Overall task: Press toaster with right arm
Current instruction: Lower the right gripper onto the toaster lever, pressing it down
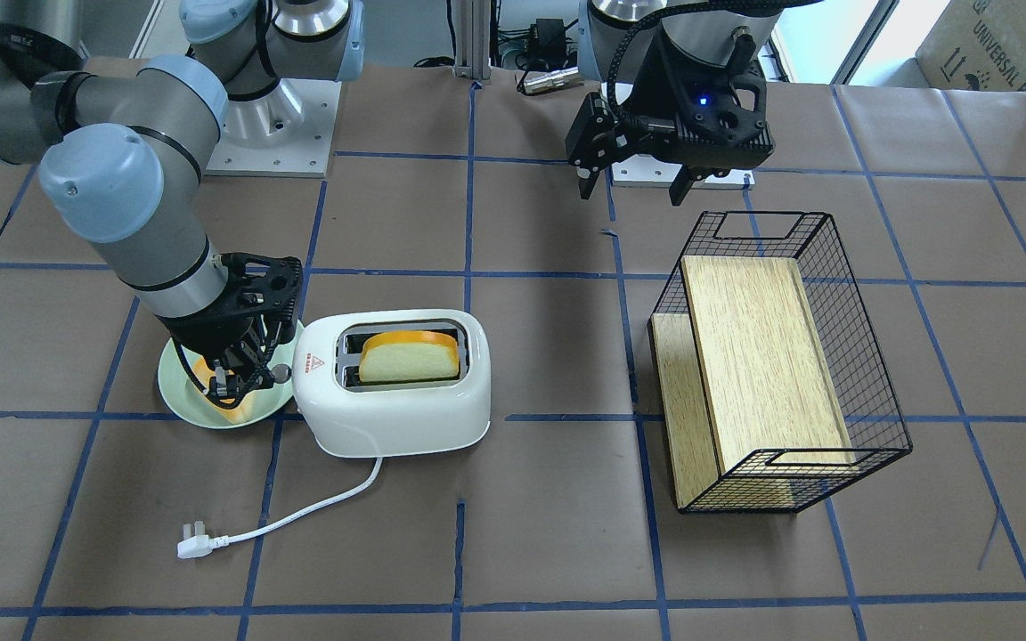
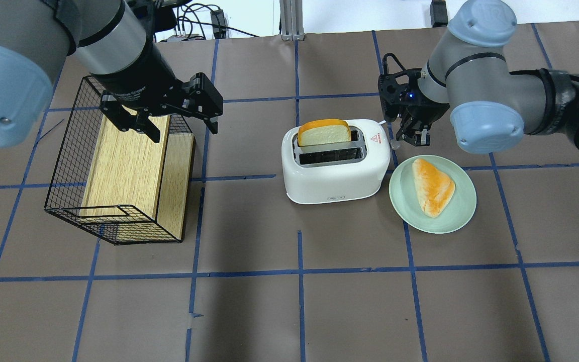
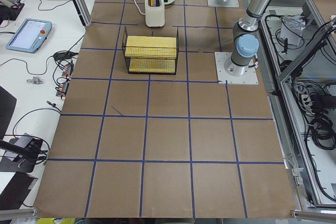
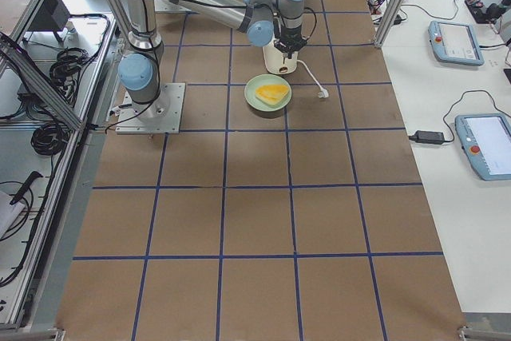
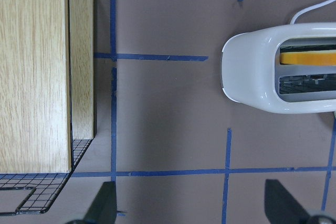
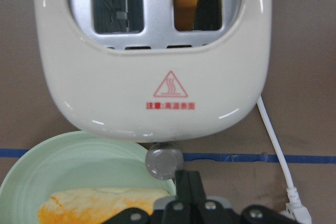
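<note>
The white toaster (image 2: pixel 337 181) stands mid-table with a bread slice (image 2: pixel 323 133) upright in its far slot; it also shows in the front view (image 1: pixel 397 418). The right wrist view shows its top with the red triangle (image 6: pixel 170 85) and its grey knob (image 6: pixel 164 162). My right gripper (image 2: pixel 410 138) hangs at the toaster's knob end, partly over the plate, with its fingers together and empty (image 6: pixel 187 182). The fingertips are just beside the knob; I cannot tell if they touch it. My left gripper (image 2: pixel 169 120) is open and empty above the black wire basket (image 2: pixel 68 166).
A green plate (image 2: pixel 405 201) with a triangular bread piece (image 2: pixel 432 188) sits right beside the toaster, under my right wrist. The toaster's white cord and plug (image 1: pixel 197 543) trail toward the operators' side. The basket holds wooden boards (image 1: pixel 762 356).
</note>
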Available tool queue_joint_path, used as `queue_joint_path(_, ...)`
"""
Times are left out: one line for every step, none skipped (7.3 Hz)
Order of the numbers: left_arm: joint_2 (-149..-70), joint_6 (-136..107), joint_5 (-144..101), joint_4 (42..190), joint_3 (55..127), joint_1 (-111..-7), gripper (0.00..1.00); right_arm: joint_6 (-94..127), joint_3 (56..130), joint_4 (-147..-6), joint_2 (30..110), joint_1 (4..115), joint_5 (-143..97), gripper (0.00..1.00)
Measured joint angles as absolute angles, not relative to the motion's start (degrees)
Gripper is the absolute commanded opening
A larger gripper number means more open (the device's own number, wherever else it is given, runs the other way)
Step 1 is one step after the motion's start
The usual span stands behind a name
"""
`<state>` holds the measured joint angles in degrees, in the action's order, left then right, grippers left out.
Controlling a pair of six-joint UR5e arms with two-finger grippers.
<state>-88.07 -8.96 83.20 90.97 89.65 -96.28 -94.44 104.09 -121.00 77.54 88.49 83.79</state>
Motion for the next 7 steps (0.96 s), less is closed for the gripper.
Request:
queue_joint_path(-88.07,-8.96,83.19,90.97,89.65,-96.27,1.0,-94.43,104.12,-121.02,77.42,88.5,83.77,0.09)
queue_joint_path(-88.07,-8.96,83.19,90.97,89.65,-96.25,1.0,-94.45,104.13,-121.02,77.17,88.53,83.76,0.09)
queue_joint_path(-88.07,-8.96,83.21,90.97,89.65,-96.26,1.0,-94.46,104.17,-121.03,76.71,88.56,83.76,0.09)
queue_joint_path(-88.07,-8.96,83.21,90.97,89.65,-96.27,1.0,-94.44,104.4,-121.05,76.32,88.58,83.74,0.09)
queue_joint_path(-88.07,-8.96,83.19,90.97,89.65,-96.26,1.0,-94.46,104.87,-121.36,76.14,88.62,83.7,0.09)
queue_joint_path(-88.07,-8.96,83.19,90.97,89.65,-96.27,1.0,-94.47,105.28,-121.93,76.02,88.65,83.68,0.09)
queue_joint_path(-88.07,-8.96,83.19,90.97,89.65,-96.3,1.0,-94.5,105.46,-122.27,75.74,88.65,83.65,0.09)
